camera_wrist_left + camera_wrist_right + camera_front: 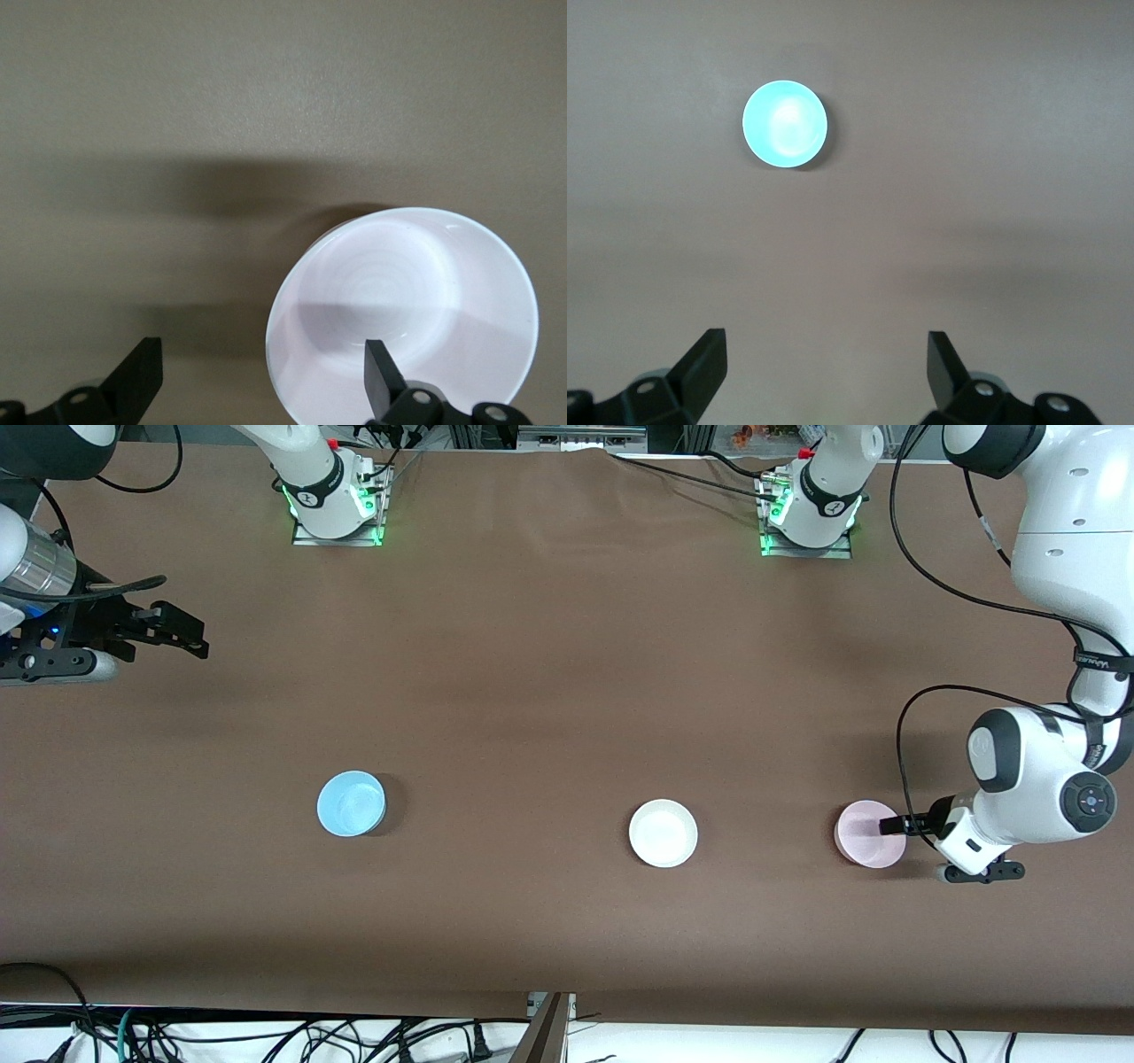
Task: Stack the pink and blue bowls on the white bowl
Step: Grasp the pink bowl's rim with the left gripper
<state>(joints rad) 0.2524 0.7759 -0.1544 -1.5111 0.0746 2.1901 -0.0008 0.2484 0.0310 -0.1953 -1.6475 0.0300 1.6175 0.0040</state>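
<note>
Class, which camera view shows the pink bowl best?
The left wrist view: the pink bowl shows large at the lower right, its inside plain. The front view shows it small, beside the left hand. The right wrist view misses it.

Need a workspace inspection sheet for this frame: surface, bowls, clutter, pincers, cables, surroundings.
Surface: brown table cover, faint creases, no spills seen.
Job's things: blue bowl toward the right arm's end, white bowl mid-table, pink bowl toward the left arm's end; all upright, apart, none stacked.
Clutter: nothing seen.
Pincers: left pincer open, low at the pink bowl, one finger over the bowl's inside, the other outside the rim. Right pincer open, waiting above the table at the right arm's end.
Cables: black cables loop along the left arm; more lie off the table edge nearest the camera.
Surroundings: two arm bases with green lights.
</note>
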